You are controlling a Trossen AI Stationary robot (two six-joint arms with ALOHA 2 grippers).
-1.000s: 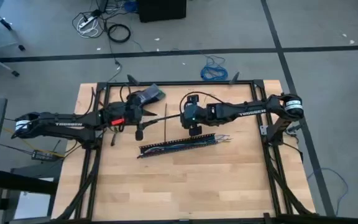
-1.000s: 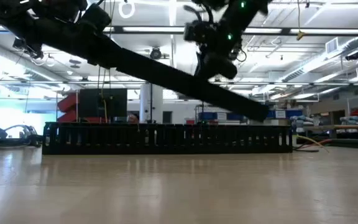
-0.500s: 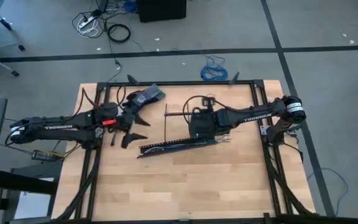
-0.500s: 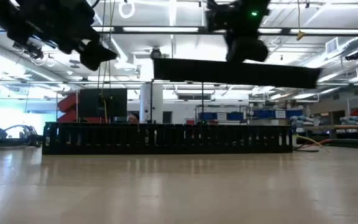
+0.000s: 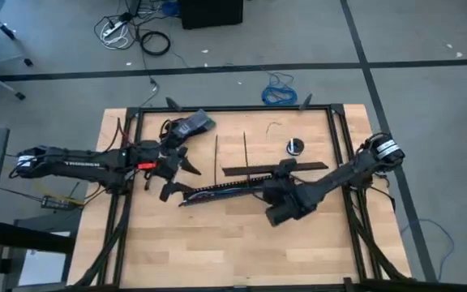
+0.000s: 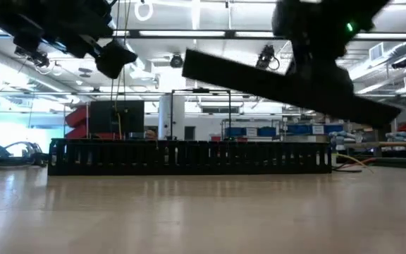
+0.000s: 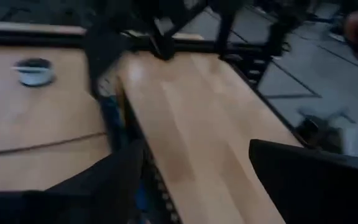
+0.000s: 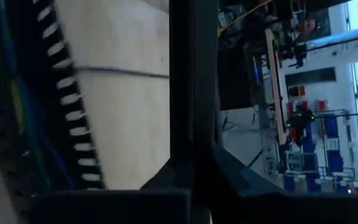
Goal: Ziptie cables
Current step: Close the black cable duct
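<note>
- While the zipties [image 5: 217,154] lie untouched, side by side on the worktop [image 5: 242,251] just behind the slotted channel [image 5: 197,195], the high view shows the right gripper [image 5: 284,172] clamped on a flat black cover strip [image 5: 250,169] held above the channel's right half. The cables [image 5: 232,188] lie inside the channel. The left gripper [image 5: 177,174] hangs with its fingers spread wide at the channel's left end.
- Seen from the low view, the cover strip hangs tilted, clear above the channel, which sits flat.
- From the left wrist view, both dark fingers [image 7: 104,180] stand far apart with nothing between them.
- Through the right wrist view, the strip runs straight between that gripper's fingers, with the comb teeth and blue cable beside it.
- Judgement: the strip is best set down on the bare front of the worktop, level, so that its low end does not catch the comb teeth.
- Open room is wide at the front. Behind the channel the zipties, a small round object [image 5: 295,147] and the frame rail crowd the space, so I would keep sweeps away from there.
</note>
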